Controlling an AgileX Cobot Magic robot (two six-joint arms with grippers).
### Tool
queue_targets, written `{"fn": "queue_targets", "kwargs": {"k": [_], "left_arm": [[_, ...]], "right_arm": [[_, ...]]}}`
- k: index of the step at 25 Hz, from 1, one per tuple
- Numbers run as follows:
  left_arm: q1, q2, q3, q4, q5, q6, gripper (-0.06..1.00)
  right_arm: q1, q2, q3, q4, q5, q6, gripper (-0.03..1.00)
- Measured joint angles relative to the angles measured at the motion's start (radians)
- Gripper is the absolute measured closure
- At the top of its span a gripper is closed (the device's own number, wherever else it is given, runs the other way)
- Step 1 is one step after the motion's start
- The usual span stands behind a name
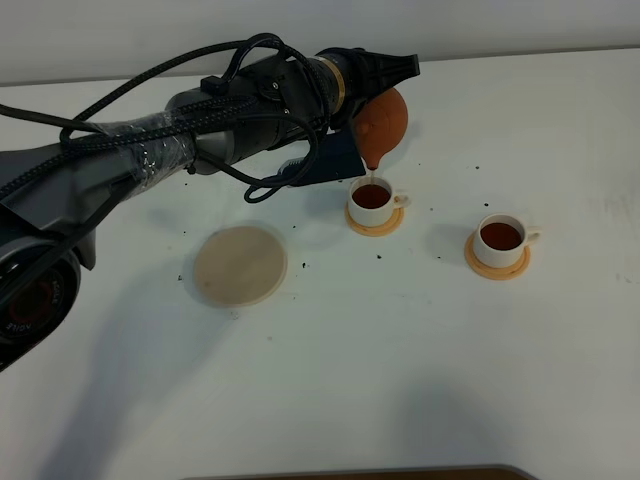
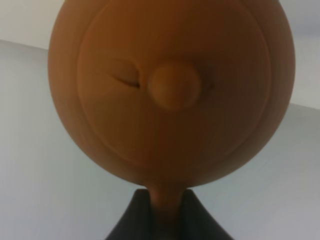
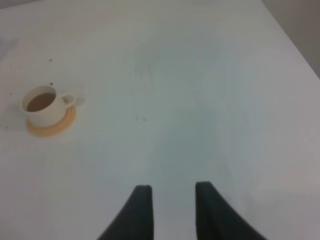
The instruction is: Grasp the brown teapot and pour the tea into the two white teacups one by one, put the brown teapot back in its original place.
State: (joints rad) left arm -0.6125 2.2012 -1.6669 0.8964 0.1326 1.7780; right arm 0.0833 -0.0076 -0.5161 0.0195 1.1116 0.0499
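In the upper middle of the exterior view, the left arm holds the brown teapot (image 1: 386,118) tipped steeply forward, its spout directly above the nearer white teacup (image 1: 372,201). A thin stream of tea runs from the spout into that cup. The left wrist view shows the left gripper (image 2: 167,212) with its fingers (image 2: 129,222) pinching the teapot's handle, and the lid and its knob (image 2: 174,86) face the camera.

The cup under the spout already looks nearly full of dark tea. If the tilt is held any longer, it is likely to brim over onto its orange coaster (image 1: 375,225) and the white counter (image 1: 420,360). The stream is narrow and the cup mouth small, so a slight sideways drift of the wrist could send tea down the outside of the cup. With the pot this far over, the lid could also slip loose and drop onto the cup. No finger can be seen resting on it.

The second teacup (image 1: 500,237), at centre right on its own coaster (image 1: 497,262), also holds tea. The remaining step therefore appears to be righting the pot and carrying it to the pale tan disc (image 1: 240,265) at centre left. Righting it too quickly might fling drips across the counter, and a thin handle grip may let the pot swing.

The right gripper (image 3: 169,192) hangs over bare counter, its fingers drawn in and holding nothing.
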Motion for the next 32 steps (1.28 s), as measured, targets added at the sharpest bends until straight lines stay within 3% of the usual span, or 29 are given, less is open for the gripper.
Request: {"fn": "queue_targets", "kwargs": {"k": [9,13,24,28,32], "left_arm": [[0.000,0.000,0.000,-0.009,0.003,0.000,0.80],[0.000,0.000,0.000,-0.048,0.017,0.000,0.80],[0.000,-0.017,0.000,-0.269,0.123,-0.005,0.80],[0.000,-0.058,0.000,-0.340,0.172,-0.103,0.80],[-0.001,-0.104,0.000,-0.356,0.260,-0.331,0.80]], "right_arm": [[0.000,0.000,0.000,0.000,0.000,0.000,0.73],[0.000,0.000,0.000,0.000,0.000,0.000,0.73],[0.000,0.000,0.000,0.000,0.000,0.000,0.73],[0.000,0.000,0.000,0.000,0.000,0.000,0.73],[0.000,0.000,0.000,0.000,0.000,0.000,0.73]]}}
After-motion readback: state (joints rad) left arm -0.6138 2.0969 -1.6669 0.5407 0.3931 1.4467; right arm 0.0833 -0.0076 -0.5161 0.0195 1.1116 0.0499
